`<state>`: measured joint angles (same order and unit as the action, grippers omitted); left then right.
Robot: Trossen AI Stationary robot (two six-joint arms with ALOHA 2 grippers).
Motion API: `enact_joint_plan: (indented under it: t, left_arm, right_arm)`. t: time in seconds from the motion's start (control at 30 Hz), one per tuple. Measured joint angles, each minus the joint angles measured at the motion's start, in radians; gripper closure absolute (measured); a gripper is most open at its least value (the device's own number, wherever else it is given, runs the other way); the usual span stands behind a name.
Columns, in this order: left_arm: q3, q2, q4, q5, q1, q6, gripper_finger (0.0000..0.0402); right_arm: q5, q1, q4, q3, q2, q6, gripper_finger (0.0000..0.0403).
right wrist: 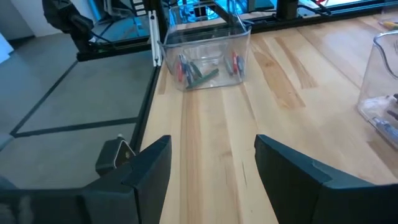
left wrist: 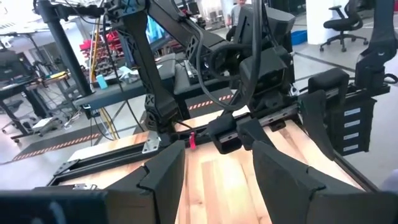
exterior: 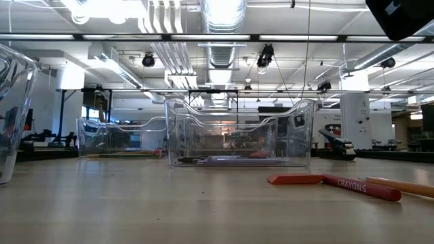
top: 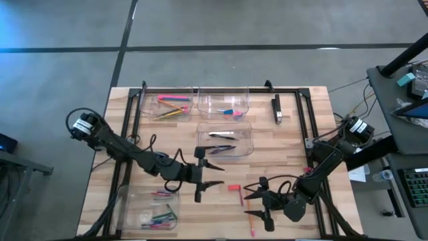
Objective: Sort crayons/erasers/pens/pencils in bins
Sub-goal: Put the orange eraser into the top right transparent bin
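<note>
Wood table (top: 294,144), four clear bins. Far-left bin (top: 172,105): pink, orange and yellow pencils (top: 172,106). Far-centre bin (top: 224,104): light blue and red-pink erasers (top: 229,112). Middle bin (top: 225,140), just near of far-centre one: dark pens (top: 223,148). Near-left bin (top: 148,207): red, blue and green crayons (top: 160,214), same bin seen from right wrist (right wrist: 205,53) with crayons inside (right wrist: 196,73). Black oblong block with pale end (top: 277,109) lying far right, outside bins.

Loose on bare table, near centre: red crayon (top: 239,193), label readable in low view (exterior: 336,184), lying flat. Orange pencil (top: 252,221) near edge, tip just visible in low view (exterior: 401,186), close beside crayon there.

Left gripper (top: 200,173) over table centre, just near of middle bin, fingers spread apart, holding nothing. Right gripper (top: 259,201) over near-centre table, between red crayon and orange pencil, fingers spread wide, holding nothing; touching neither, as far as visible. Left wrist view: own fingers (left wrist: 165,171) parted over bare wood, right gripper (left wrist: 227,134) facing from beyond.
</note>
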<state>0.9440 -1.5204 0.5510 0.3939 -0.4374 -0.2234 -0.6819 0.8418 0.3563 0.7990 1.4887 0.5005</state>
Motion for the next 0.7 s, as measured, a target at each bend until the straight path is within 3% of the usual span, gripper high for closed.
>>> enact_joint_plan:
  t: [0.2, 0.53, 0.7]
  left_arm:
    - [0.0, -0.002, 0.0, 0.0, 0.0, 0.022, 0.0228]
    - [0.0, -0.003, -0.025, -0.071, -0.008, 0.195, 0.0228]
    - [-0.002, -0.005, -0.14, -0.105, -0.04, 0.214, 0.0228]
  right_arm:
    - [0.0, -0.003, 0.0, 0.0, 0.0, -0.004, 0.0184]
    - [-0.002, -0.007, -0.001, 0.0, 0.0, -0.106, 0.0184]
    - [-0.005, -0.011, -0.05, -0.001, -0.01, -0.105, 0.0184]
